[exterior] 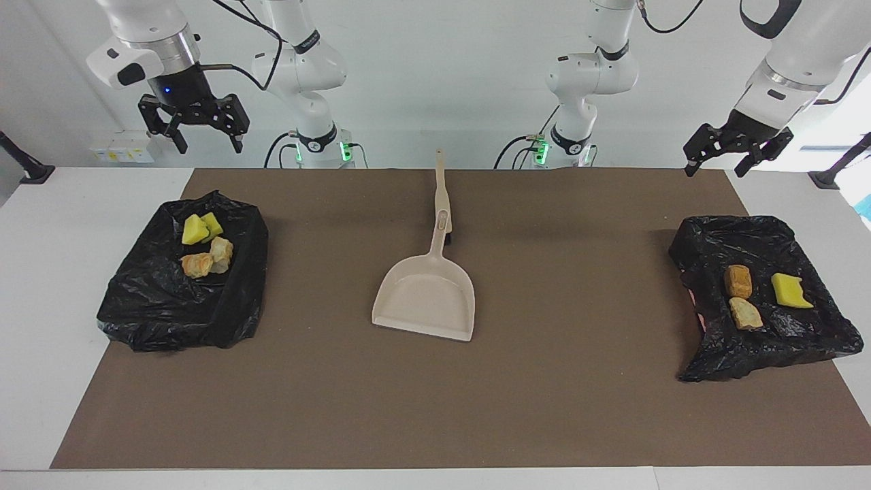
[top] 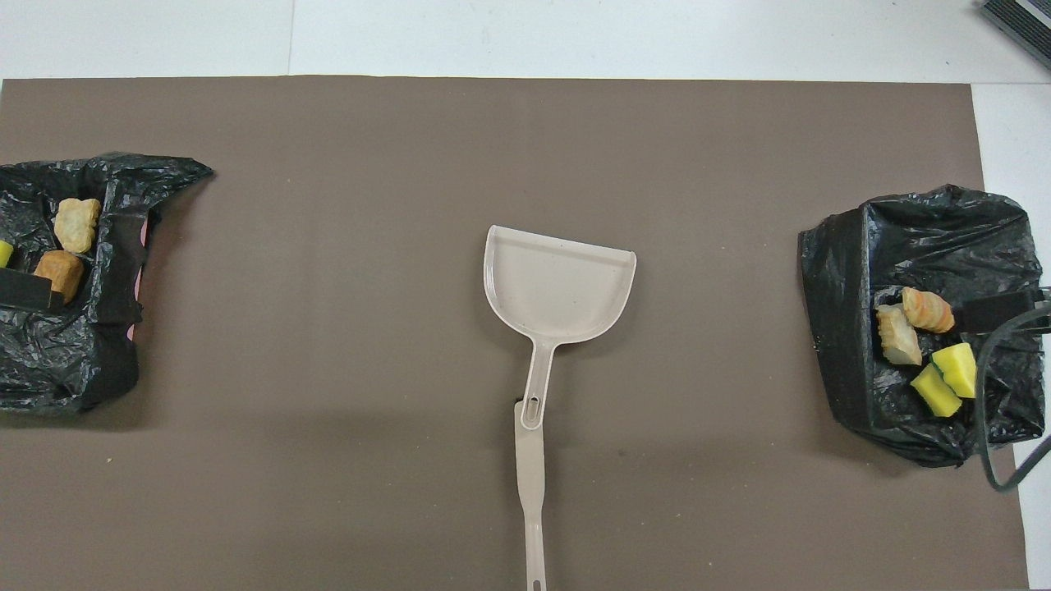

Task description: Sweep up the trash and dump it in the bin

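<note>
Beige dustpan (exterior: 425, 294) on a plain brown mat (exterior: 544, 395), and the mat lies on a white table (exterior: 41, 286). Glossy black bin liner (exterior: 170, 299) toward the right arm's end, holding two bright yellow sponge chunks (exterior: 201, 228) with a green edge showing, plus a pale beige bread piece (exterior: 221, 252) and an orange-striped one (exterior: 196, 265). The other black liner (exterior: 782, 340), toward the left arm's end, has a hint of pink at its edge and carries a yellow sponge piece (exterior: 791, 290), a darker orange-brown bread toy (exterior: 737, 280) and a lighter beige-orange one (exterior: 746, 314). White arms, black right gripper (exterior: 194, 122), black left gripper (exterior: 731, 146).
</note>
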Controlling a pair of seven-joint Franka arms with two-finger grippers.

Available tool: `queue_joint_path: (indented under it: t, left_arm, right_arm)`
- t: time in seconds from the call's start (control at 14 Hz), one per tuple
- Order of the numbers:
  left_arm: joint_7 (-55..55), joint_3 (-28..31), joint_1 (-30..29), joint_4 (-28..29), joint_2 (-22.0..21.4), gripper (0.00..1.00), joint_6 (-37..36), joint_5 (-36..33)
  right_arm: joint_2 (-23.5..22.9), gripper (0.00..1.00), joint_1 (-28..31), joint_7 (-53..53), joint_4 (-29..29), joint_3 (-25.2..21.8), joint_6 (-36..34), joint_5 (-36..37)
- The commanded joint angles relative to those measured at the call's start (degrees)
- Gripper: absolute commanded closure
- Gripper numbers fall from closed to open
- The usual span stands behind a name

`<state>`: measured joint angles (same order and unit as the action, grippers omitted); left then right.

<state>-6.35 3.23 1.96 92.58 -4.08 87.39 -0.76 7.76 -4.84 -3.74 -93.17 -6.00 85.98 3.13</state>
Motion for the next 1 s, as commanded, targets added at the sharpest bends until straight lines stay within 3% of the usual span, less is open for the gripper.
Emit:
queue_joint_path:
  t: [0.0, 0.93]
  left_arm:
    - [0.1, 0.3, 1.0, 1.4, -1.4, 0.00, 0.2, -1.2]
    - [0.5, 0.2, 1.0, 1.4, -1.3, 0.00, 0.6, -1.2]
  right_arm:
    - [-0.4, 0.00, 0.7, -2.1, 1.2, 0.2, -1.9, -0.4]
    - [0.5, 0.00, 0.8, -1.9, -0.3, 0.2, -1.3, -1.1]
